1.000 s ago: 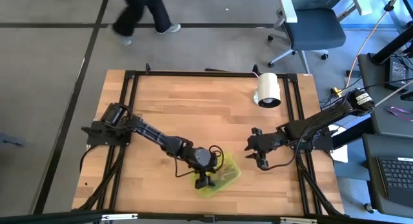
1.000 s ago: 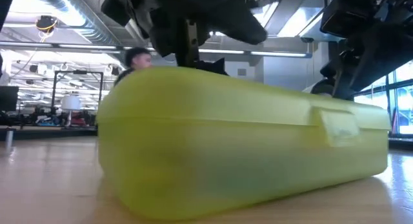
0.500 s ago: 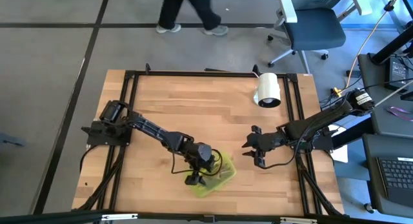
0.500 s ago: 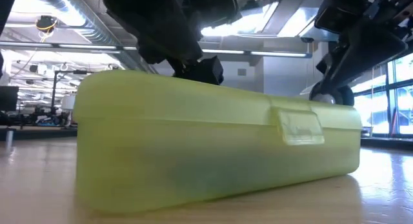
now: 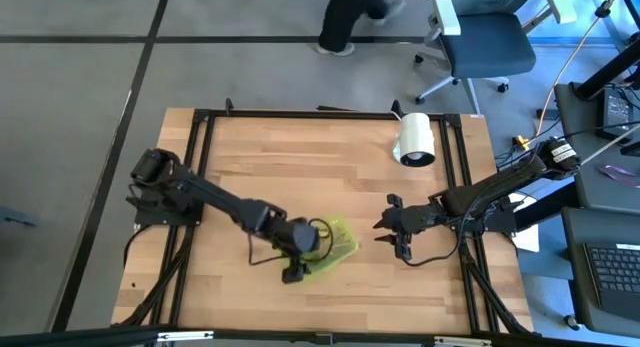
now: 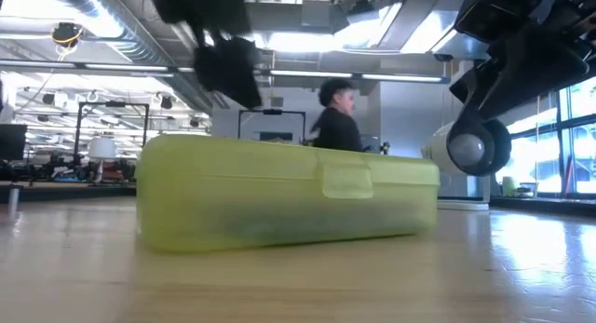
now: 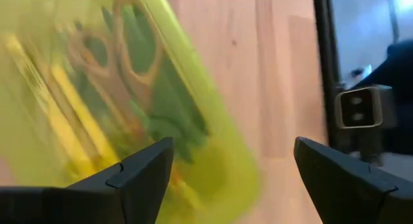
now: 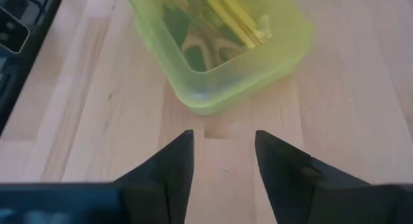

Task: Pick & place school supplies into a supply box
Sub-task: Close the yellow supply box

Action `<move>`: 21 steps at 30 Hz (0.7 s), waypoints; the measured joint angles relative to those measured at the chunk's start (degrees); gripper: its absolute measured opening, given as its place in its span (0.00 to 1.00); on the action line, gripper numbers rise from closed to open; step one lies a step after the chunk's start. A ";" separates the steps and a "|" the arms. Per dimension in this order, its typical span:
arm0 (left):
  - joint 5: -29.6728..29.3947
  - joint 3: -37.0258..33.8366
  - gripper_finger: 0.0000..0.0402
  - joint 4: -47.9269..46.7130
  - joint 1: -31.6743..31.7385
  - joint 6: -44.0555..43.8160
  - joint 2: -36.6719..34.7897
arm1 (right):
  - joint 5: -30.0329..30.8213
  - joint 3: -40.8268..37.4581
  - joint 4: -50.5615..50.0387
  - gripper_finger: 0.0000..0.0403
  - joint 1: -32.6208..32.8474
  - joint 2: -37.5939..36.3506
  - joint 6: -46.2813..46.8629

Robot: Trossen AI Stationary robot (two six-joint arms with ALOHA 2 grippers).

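Observation:
The supply box (image 5: pixel 334 249), a shut translucent yellow-green case, lies flat on its bottom near the table's middle. Its latch (image 6: pixel 346 180) faces the near edge. Through its wall I see the school supplies: scissors (image 8: pixel 208 48) and yellow pencils (image 8: pixel 236 17), also blurred in the left wrist view (image 7: pixel 97 88). My left gripper (image 7: pixel 233 144) is open. It hangs over the box's near-left end (image 5: pixel 293 271), and the low view shows a gap between it (image 6: pixel 226 70) and the lid. My right gripper (image 8: pixel 222 135) is open and low over the wood (image 5: pixel 390 237), just right of the box and pointing at it.
A white cylindrical lamp is by the table's far right corner and shows behind the box (image 6: pixel 473 146). A person (image 5: pixel 350 12) walks past beyond the far edge, near an office chair (image 5: pixel 482 35). Bare wood lies on the far left of the table.
My left gripper drew back toward the table's left and rose off the box. The box slid toward the far edge and turned about, so it now lies farther from the near edge. The person walked from left to right behind the table.

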 joint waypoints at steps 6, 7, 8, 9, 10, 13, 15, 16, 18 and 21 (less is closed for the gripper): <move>-2.86 -0.43 0.78 -2.52 -6.71 -24.93 -0.68 | 0.85 0.00 0.22 0.42 -0.16 0.58 -6.47; -4.10 -0.66 0.78 -2.56 -8.07 -29.71 -0.29 | 1.34 0.00 0.07 0.42 -0.47 0.96 -7.58; -5.37 -0.88 0.78 -2.77 -9.45 -34.92 -0.07 | 1.49 -0.02 -0.08 0.42 -0.94 1.39 -8.04; -6.45 -0.94 0.78 -4.14 -10.80 -39.63 -0.03 | 1.34 -0.01 0.53 0.42 -1.70 2.04 -8.60; -7.97 -0.94 0.78 -4.99 -11.99 -43.04 -0.03 | 0.59 0.00 1.14 0.42 -2.50 2.88 -9.06; -13.94 -0.92 0.78 -7.24 -15.25 -48.36 0.78 | -4.37 0.00 2.43 0.42 -5.06 5.70 -12.04; -16.06 -0.92 0.78 -9.13 -16.75 -49.93 1.37 | -7.33 0.00 4.74 0.42 -6.75 7.82 -14.21; -16.38 -0.85 0.78 -9.41 -17.10 -50.13 1.85 | -8.63 0.00 5.51 0.42 -7.67 8.78 -15.36; -17.98 -0.92 0.78 -12.14 -17.28 -49.39 3.07 | -10.74 0.00 8.12 0.42 -9.35 10.71 -17.46; -19.19 -0.90 0.78 -11.36 -16.70 -47.47 6.15 | -12.10 0.35 8.05 0.42 -11.58 12.50 -19.38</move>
